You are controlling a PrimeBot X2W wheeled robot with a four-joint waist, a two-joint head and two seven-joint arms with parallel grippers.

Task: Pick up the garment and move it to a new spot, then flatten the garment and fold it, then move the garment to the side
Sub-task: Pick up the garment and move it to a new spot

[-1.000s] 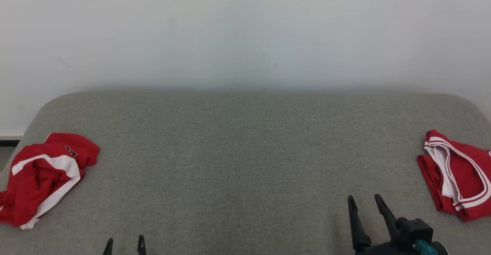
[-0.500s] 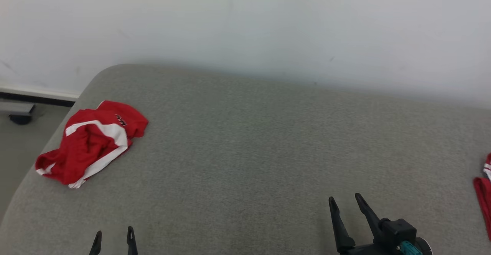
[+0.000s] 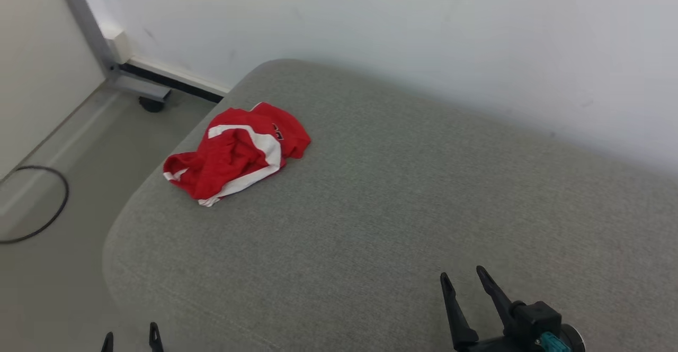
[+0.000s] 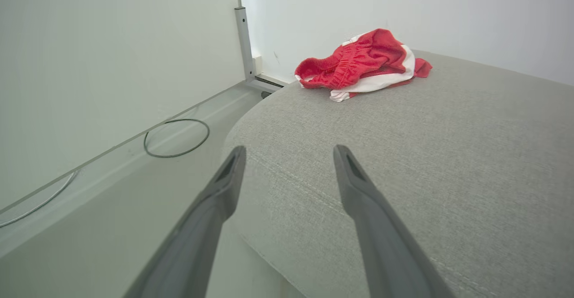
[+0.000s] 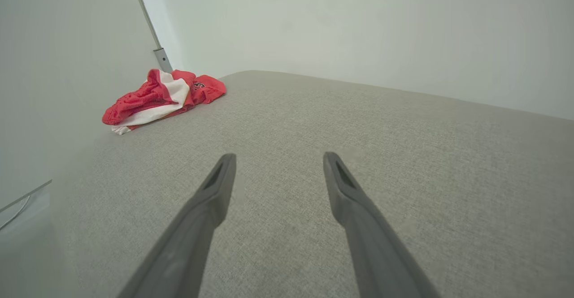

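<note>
A crumpled red garment [image 3: 238, 153] with white bands lay on a grey upholstered surface [image 3: 402, 198], close to its far left corner and just inside the rounded left edge, with nothing touching it. From the garment toward the right and toward the robot, the grey fabric stretched bare and flat. A pale wall [image 3: 424, 34] ran along the far edge of the surface. Beyond the left edge the surface dropped to a pale floor [image 3: 58, 283], where a thin dark cable [image 3: 68, 198] curved in a loop and a grey metal post [image 3: 87, 26] stood near the corner of the room. The left gripper [image 3: 131, 332] hung at the near left corner of the surface, fingers spread and holding nothing; in the left wrist view one finger lay over the floor and the other over the fabric. The right gripper [image 3: 462, 272] hovered above the near part of the surface, well apart from the garment, its fingers likewise parted and empty.
</note>
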